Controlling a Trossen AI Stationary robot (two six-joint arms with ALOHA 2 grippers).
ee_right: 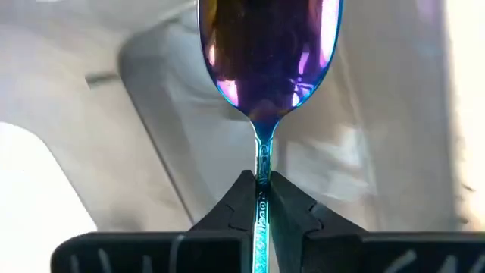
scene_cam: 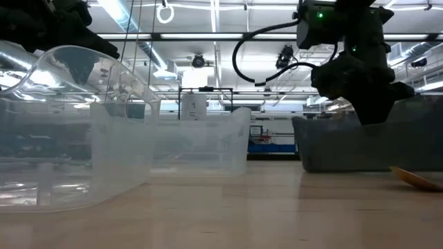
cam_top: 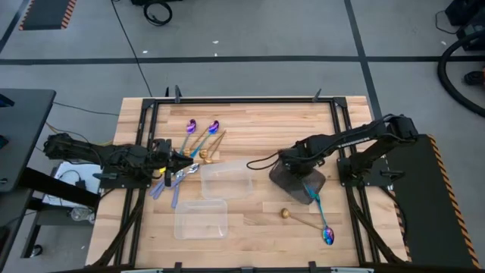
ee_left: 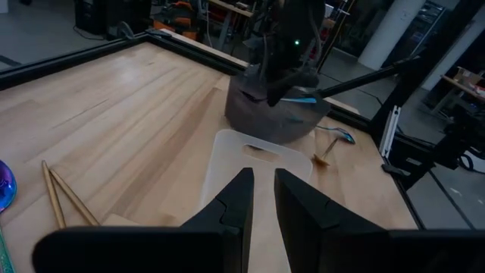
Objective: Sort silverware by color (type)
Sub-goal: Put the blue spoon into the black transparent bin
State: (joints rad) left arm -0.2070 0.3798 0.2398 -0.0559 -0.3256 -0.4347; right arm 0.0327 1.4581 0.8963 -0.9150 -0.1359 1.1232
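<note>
Right gripper point(ee_right: 259, 199) is clamped on the thin handle of an iridescent spoon point(ee_right: 265, 53), its 2 dark fingertips pressed together around the stem just below the bowl. In the high view this gripper point(cam_top: 301, 180) sits right of centre over the dark grey tray point(cam_top: 317, 184). To do this step well, I judge the arm should keep the spoon level, bring it low inside the tray before letting go, and open only when the bowl is clear of the tray wall, so the slim handle does not pivot out. The spoon's bowl is glossy purple with blue edges, and the handle shades to teal. Another iridescent spoon point(cam_top: 324, 227) lies on the bare wood toward the lower right, with a gold spoon point(cam_top: 297, 218) just beside it. The other spoons point(cam_top: 198, 140) are clustered at centre left. Left gripper point(cam_top: 170, 161) hovers over that pile; in its wrist view the fingers point(ee_left: 239, 201) stand slightly apart, holding nothing. 2 clear plastic trays point(cam_top: 226, 179) sit near the middle of the wooden table point(cam_top: 250, 121).
</note>
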